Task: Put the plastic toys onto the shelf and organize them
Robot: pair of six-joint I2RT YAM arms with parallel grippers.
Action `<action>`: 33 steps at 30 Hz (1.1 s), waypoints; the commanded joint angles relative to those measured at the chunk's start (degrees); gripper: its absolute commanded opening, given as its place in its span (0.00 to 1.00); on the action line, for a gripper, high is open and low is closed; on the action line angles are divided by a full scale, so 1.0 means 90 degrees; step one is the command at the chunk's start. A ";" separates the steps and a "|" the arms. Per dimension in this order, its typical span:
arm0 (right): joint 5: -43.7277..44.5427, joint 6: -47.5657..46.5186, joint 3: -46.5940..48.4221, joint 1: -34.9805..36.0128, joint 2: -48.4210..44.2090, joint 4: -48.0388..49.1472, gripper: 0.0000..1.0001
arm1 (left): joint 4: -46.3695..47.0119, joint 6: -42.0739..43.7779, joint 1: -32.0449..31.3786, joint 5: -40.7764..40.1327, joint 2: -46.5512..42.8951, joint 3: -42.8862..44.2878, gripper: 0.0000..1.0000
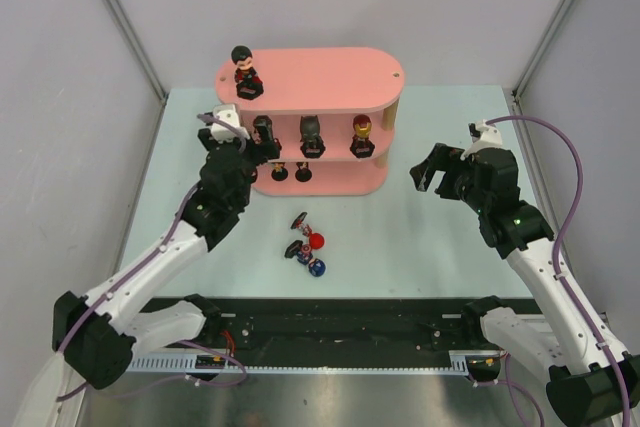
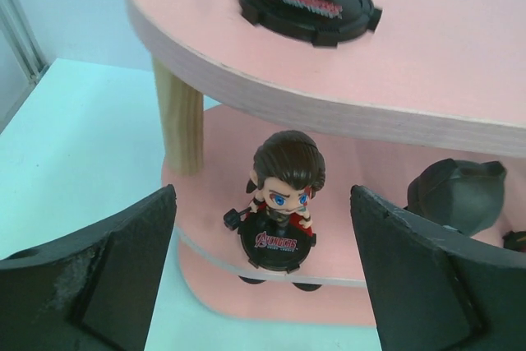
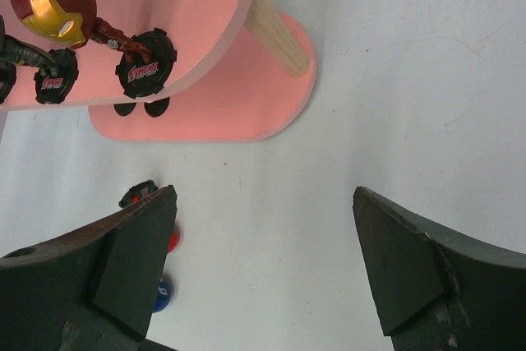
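Note:
The pink shelf (image 1: pixel 340 65) stands at the back of the table. A dark-haired toy (image 1: pixel 243 71) is on its top board. On the middle board stand a brown-haired toy (image 1: pixel 263 132), a black-headed one (image 1: pixel 312 134) and a red-gold one (image 1: pixel 362 133). My left gripper (image 1: pixel 245 154) is open at the shelf's left end. In the left wrist view the brown-haired toy (image 2: pixel 283 195) stands upright and free beyond the left gripper (image 2: pixel 263 273). A red-headed toy (image 1: pixel 316 240) and a blue-headed toy (image 1: pixel 315 267) lie on the table. My right gripper (image 1: pixel 432 173) hangs open over bare table.
Two toys on round black bases stand on the shelf's bottom board. A wooden post (image 2: pixel 178 125) stands left of the brown-haired toy. In the right wrist view the red-gold toy (image 3: pixel 57 2) and the lying toys (image 3: pixel 171 240) sit left of the right gripper (image 3: pixel 263 265). Grey walls enclose the table.

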 commanded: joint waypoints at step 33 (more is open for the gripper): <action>0.0738 0.0723 -0.1636 0.3976 0.1731 0.3018 0.92 | -0.3239 -0.1904 -0.0020 0.1004 -0.3452 -0.1360 1.00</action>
